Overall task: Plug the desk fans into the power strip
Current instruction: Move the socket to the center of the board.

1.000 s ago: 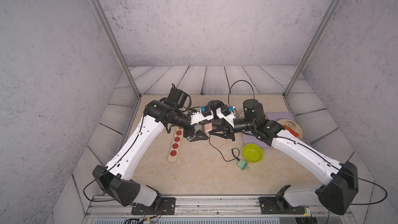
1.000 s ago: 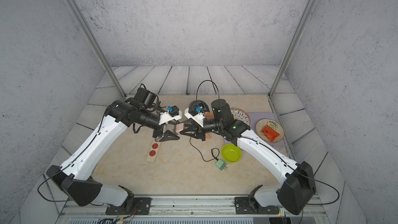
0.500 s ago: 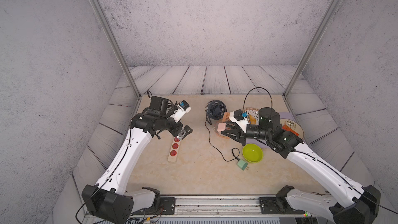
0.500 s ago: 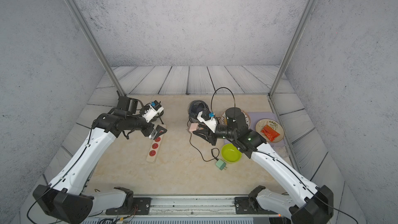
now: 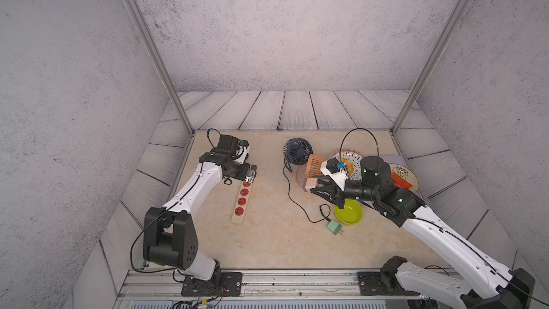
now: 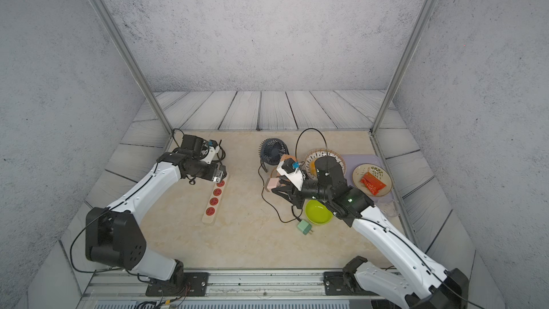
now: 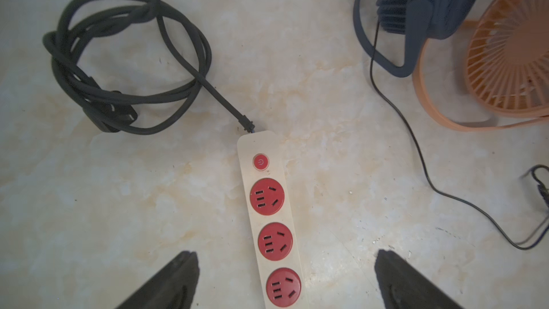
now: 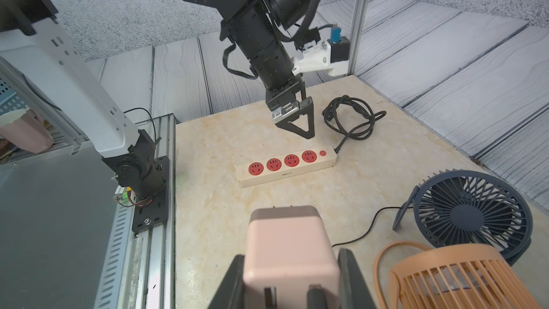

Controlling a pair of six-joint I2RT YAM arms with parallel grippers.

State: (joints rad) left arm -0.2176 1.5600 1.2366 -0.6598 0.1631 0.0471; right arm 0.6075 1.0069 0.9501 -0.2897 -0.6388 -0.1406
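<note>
Over tabletop, left gripper hangs downward, jaws wide, above cream red-socketed power strip; right gripper clamps pink plug.

The strip is matt cream plastic with red sockets; its cord dull black rubber. The worktop looks like smooth polished marble. The navy fan and orange fan are matt plastic. The plug is smooth pink plastic, the bowl glossy green, the rail brushed metal.
</note>
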